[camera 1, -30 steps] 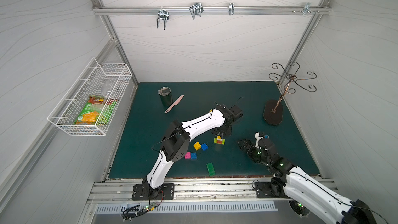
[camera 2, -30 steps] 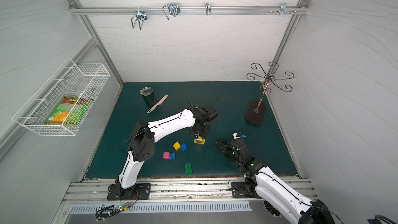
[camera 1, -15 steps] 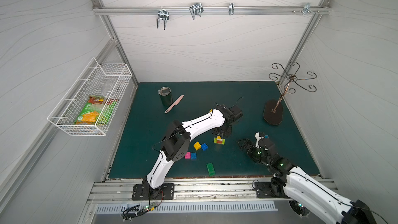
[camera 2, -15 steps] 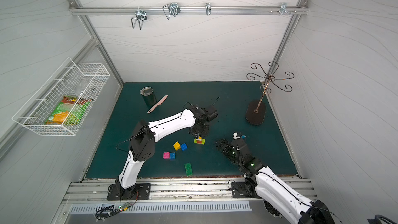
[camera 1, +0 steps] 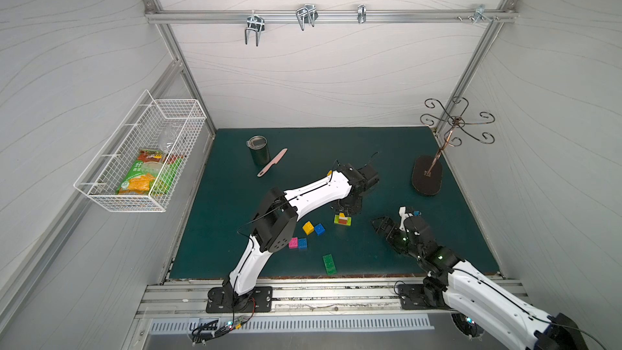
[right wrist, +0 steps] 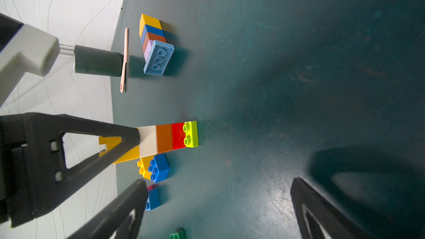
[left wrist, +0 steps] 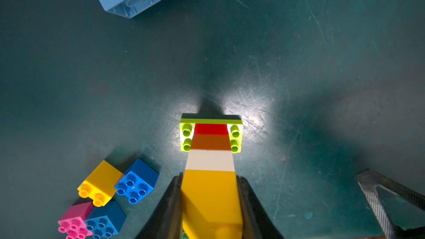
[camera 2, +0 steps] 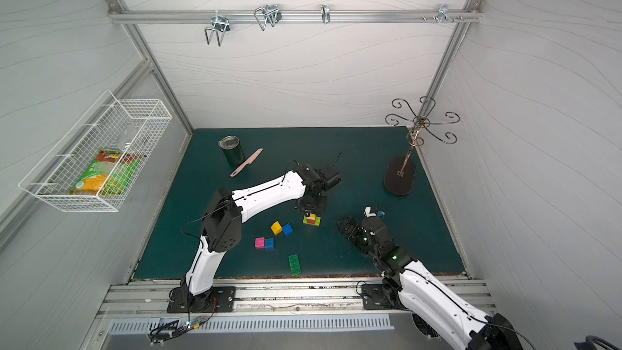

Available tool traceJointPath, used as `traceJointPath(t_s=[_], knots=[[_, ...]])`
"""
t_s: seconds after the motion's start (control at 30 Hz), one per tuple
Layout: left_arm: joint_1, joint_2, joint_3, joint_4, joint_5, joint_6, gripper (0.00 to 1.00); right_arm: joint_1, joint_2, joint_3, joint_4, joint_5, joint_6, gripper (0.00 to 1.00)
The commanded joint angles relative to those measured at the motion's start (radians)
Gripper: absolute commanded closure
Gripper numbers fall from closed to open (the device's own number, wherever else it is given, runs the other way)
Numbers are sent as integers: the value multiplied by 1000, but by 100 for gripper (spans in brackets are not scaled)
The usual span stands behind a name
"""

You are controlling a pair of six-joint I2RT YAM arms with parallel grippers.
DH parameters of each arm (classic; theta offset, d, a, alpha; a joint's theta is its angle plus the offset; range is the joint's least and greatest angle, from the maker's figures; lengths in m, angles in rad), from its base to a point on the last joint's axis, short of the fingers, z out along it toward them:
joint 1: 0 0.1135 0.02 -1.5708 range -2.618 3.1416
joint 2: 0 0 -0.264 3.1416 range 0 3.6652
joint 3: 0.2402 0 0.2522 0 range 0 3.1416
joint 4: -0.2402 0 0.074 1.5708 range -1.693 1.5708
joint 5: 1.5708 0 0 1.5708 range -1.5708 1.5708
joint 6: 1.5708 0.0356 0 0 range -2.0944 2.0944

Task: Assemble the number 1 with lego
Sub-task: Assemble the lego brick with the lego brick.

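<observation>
Atop the brick stack, the left gripper clamps the yellow brick; the right gripper gapes wide, seemingly empty.

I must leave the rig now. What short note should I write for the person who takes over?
Left pincer: shut on the yellow brick topping the tower. Right pincer: open, empty, nearby.
Done: lime base, red, orange, white, yellow stacked upright.
Loose: yellow square, pink square, two blue squares, green long brick, second stack lying sideways.
To do: release; check whether the 1 is complete.
</observation>
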Motion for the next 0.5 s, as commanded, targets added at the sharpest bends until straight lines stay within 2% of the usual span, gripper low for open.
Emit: traceJointPath(t_s=[0.0, 0.23, 0.47], knots=[[12, 80, -64, 37, 4, 23, 81, -7, -14, 0, -9, -6, -9, 1], [10, 19, -47, 28, -16, 23, 48, -7, -50, -15, 5, -12, -28, 1], [10, 3, 33, -10, -17, 28, 31, -7, -162, -44, 4, -20, -55, 1]])
